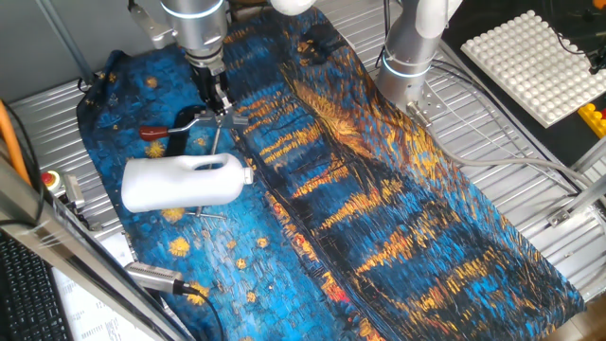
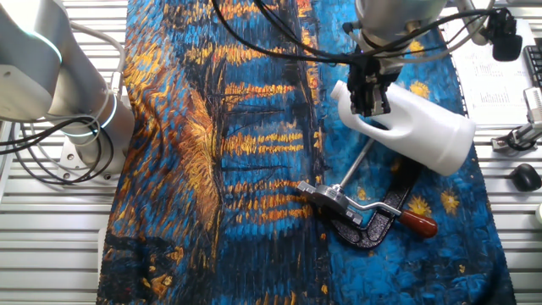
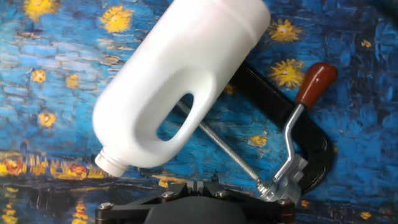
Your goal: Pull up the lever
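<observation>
The lever (image 2: pixel 379 212), a slim silver rod with a red-brown tip (image 2: pixel 418 223), was shown lying low and nearly flat on the starry blue cloth (image 2: pixel 212 169) that covered the tabletop, hinged to a small metal clamp (image 2: pixel 337 198) on a curved black base (image 2: pixel 373 230). A white jug (image 2: pixel 419 125) was seen on its side just beside the clamp, its handle loop lying over a thin threaded rod (image 2: pixel 354 169) that ran from the clamp toward the jug. The pincer (image 2: pixel 370 103) was held above the cloth near the neck of the jug, and the lever was judged to lie ahead of and below it, to the side of the jug, so that a descent toward the red-brown tip would be needed before any upward pull. In the hand view the long axis of the lever (image 3: pixel 293 134) was seen to run from the hinge near the lower edge of the picture up to the tip (image 3: pixel 316 82) at upper right. Only one arm was at work; a second arm base (image 2: pixel 51 76) stood well apart at the far side of the cloth. Nothing was held in the pincer, and its fingers were closed: in the hand view only the dark housing at the lower edge was visible, but in both fixed views the fingertips were together. The hinge was partly cut off by that housing.
</observation>
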Controlling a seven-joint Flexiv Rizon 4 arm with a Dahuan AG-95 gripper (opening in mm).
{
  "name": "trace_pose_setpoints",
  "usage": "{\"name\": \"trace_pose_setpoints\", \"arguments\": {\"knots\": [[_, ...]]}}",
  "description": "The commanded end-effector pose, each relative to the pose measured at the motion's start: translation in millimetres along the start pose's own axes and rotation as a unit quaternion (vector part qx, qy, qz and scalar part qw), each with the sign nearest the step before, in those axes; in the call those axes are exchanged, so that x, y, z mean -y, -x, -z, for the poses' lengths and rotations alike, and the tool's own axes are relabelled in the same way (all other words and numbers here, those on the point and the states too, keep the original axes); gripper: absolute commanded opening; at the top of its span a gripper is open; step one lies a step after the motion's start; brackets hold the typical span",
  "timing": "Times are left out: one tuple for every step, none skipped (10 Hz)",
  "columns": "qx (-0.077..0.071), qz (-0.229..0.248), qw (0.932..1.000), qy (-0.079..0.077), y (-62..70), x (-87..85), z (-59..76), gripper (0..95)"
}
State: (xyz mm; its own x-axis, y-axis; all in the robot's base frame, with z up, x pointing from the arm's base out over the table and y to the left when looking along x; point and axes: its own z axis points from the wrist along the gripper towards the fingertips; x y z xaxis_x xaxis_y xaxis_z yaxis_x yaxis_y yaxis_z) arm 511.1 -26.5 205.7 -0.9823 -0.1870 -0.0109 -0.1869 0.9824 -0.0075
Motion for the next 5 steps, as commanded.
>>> {"name": "trace_pose_setpoints", "arguments": {"knots": [[-0.005,0.001,1.0,0.002,2.5,0.4,-1.4,0.0],[-0.005,0.002,1.0,0.003,4.7,1.4,-2.7,0.0],[-0.006,0.006,1.0,0.005,8.6,3.6,-5.9,0.0],[-0.007,0.011,0.9999,0.006,11.0,5.7,-9.2,0.0],[-0.007,0.017,0.9998,0.005,12.8,8.9,-12.9,0.0]]}}
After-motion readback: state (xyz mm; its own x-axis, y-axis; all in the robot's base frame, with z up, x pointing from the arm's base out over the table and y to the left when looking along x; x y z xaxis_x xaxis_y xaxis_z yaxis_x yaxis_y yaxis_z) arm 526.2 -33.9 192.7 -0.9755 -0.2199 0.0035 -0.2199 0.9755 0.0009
